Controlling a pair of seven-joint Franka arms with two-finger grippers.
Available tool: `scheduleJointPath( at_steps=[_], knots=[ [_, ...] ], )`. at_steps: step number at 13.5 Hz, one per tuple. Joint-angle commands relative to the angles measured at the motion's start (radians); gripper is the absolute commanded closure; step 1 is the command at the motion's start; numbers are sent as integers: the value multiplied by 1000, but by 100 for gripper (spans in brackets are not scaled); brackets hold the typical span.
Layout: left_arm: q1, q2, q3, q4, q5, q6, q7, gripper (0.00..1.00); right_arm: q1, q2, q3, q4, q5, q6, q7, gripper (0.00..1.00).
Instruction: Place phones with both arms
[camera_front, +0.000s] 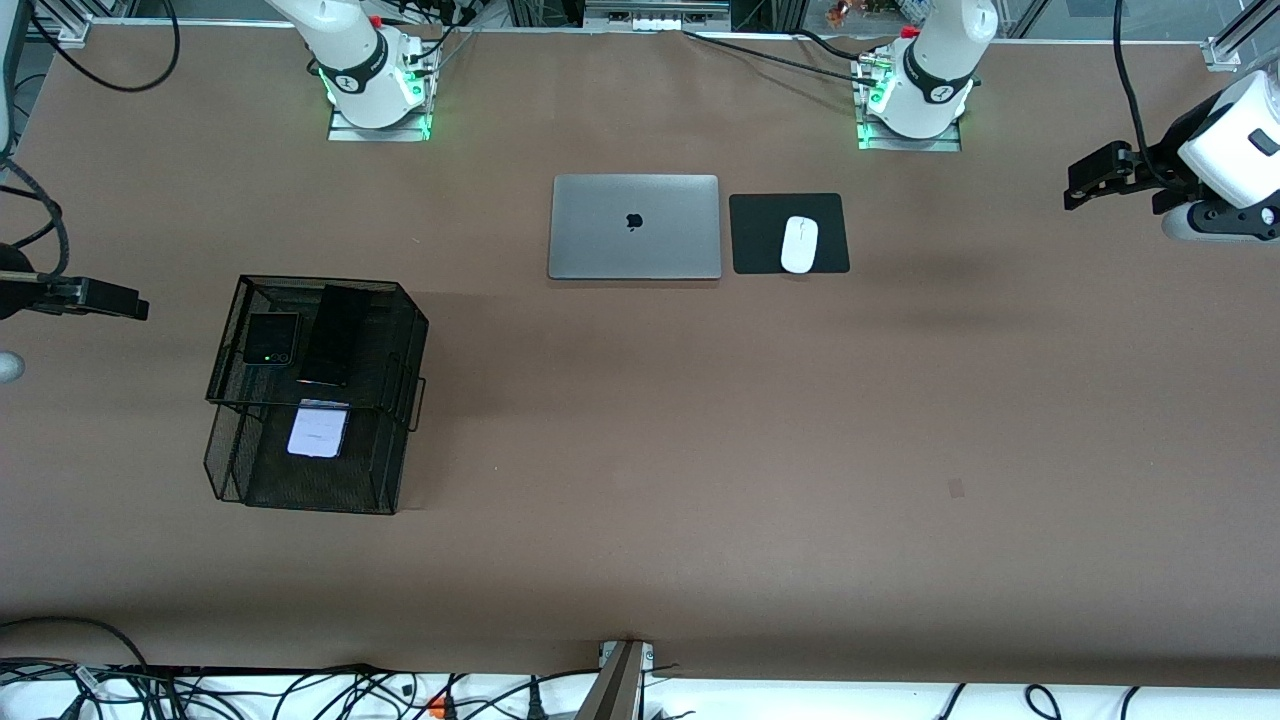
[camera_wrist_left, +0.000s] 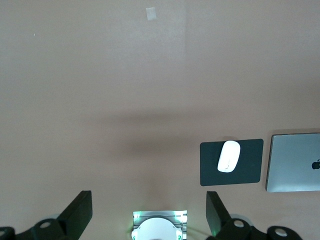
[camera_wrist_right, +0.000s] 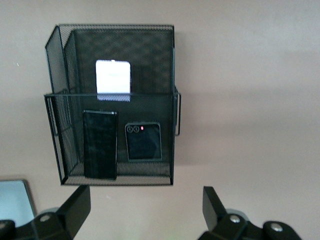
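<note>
All three phones (camera_wrist_right: 122, 120) already lie in the mesh rack (camera_wrist_right: 172, 130) under the released right end effector (camera_wrist_right: 145, 210); the left end effector (camera_wrist_left: 149, 212), also released, waits apart.

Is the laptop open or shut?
Shut. The laptop lies flat on the table with its lid down, logo facing up, beside the mouse pad; no screen or keyboard shows.

Laptop (camera_wrist_left: 295, 162) cut by edge; pink-white phone (camera_front: 318, 430) partly hidden.
</note>
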Motion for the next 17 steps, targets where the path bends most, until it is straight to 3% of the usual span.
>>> scheduleJointPath(
  at_steps=[1,3,9,17],
  knots=[
    [7,-11,1,7,-9,-14,9,0,-31,-210,44,-334,-24,221,15,1],
    [7,-11,3,7,-9,-14,9,0,-33,-229,47,-369,-39,258,14,0],
    [7,-9,0,7,-9,-9,6,0,-74,-234,188,-364,-38,226,78,0],
    [7,-9,-3,8,-10,-1,6,0,-76,-224,184,-357,-15,227,57,0]
  ],
)
